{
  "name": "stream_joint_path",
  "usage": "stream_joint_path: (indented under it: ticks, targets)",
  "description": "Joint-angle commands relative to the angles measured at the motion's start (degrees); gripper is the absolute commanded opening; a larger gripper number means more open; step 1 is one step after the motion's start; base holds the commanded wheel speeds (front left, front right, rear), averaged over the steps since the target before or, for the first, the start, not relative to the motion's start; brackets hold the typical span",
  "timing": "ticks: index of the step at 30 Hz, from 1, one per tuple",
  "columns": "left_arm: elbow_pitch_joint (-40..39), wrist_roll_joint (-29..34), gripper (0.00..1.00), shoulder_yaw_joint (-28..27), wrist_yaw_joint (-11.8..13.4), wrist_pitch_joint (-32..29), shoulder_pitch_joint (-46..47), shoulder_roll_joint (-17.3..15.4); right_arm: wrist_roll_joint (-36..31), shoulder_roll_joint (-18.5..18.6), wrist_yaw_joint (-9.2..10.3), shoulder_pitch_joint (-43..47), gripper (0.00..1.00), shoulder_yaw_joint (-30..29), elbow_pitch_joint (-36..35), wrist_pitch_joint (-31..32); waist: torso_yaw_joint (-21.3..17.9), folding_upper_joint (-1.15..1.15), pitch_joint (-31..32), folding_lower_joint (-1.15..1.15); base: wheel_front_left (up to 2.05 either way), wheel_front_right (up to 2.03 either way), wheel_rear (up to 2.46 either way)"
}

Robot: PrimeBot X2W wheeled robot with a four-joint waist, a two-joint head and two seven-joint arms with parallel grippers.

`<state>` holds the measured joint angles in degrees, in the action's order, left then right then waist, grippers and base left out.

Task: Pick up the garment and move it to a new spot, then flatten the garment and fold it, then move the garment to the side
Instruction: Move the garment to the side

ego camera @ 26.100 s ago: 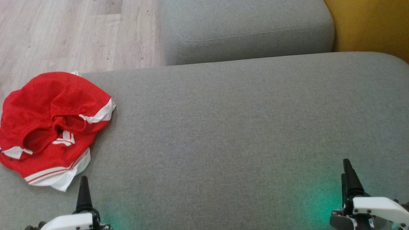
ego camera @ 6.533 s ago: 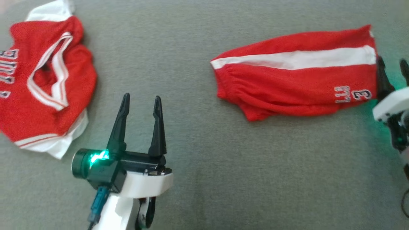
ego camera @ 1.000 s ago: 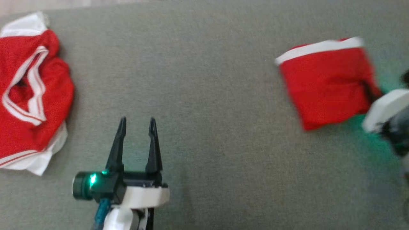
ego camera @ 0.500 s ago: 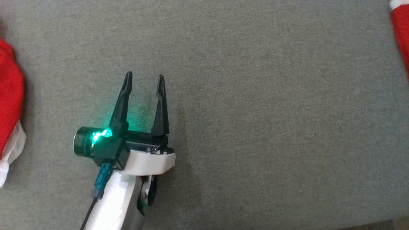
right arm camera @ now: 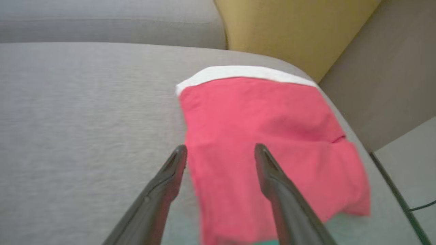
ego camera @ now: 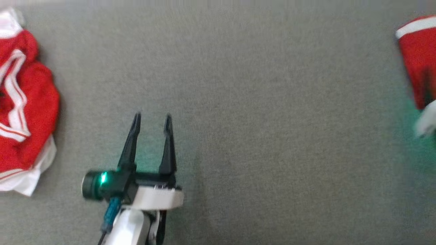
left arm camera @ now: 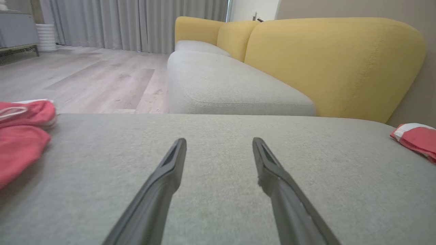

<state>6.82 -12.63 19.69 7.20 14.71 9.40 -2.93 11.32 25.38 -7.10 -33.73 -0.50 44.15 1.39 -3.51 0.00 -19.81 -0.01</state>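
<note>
The garment is a pair of red shorts with a white band, folded into a small rectangle. It lies flat near the right end of the grey seat cushion. My right gripper hovers open just over its near half, one finger by its left edge, gripping nothing. In the head view the garment sits at the far right edge. My left gripper is open and empty at the lower left middle of the cushion, far from the garment.
A crumpled red and white jersey lies at the cushion's left end. Behind are a second grey cushion and a yellow sofa back. The cushion drops off right of the garment to floor with a cable.
My right gripper has moved and is still open; the folded garment lies near the right end of the cushion. The head camera has shifted; my left gripper stays open.
</note>
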Motion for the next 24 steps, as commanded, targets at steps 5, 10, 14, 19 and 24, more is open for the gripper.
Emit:
stream_joint_path:
  ticks: [5,10,14,19,24]
  targets:
    - [-1.0,-1.4,1.00,-3.3,1.6,0.3,-4.2,0.1,2.9,-6.7,-0.39,8.7,1.00,7.1,-4.3,-6.7,1.4,0.00,11.7,0.01,0.00,0.00,0.00]
    - [0.3,-2.0,1.00,-4.1,2.3,0.3,-7.8,0.1,9.4,-11.6,-0.39,16.6,1.00,17.7,-7.0,-12.9,3.2,0.00,18.0,0.01,0.00,0.00,0.00]
    - [0.9,-1.1,1.00,-5.4,2.3,0.3,-10.3,0.1,12.6,-13.2,-0.39,20.7,1.00,23.7,-9.6,-15.9,4.0,0.00,20.8,0.01,0.00,0.00,0.00]
    - [1.5,0.7,1.00,-7.2,2.4,0.3,-12.8,0.1,11.9,-13.7,-0.39,25.5,1.00,22.7,-17.7,-16.4,4.7,0.00,23.5,0.01,0.00,0.00,0.00]
    - [1.3,1.7,1.00,-7.8,2.9,0.3,-14.8,0.1,7.9,-15.6,-0.39,32.1,1.00,17.2,-24.4,-16.4,5.3,0.00,24.9,0.01,0.00,0.00,0.00]
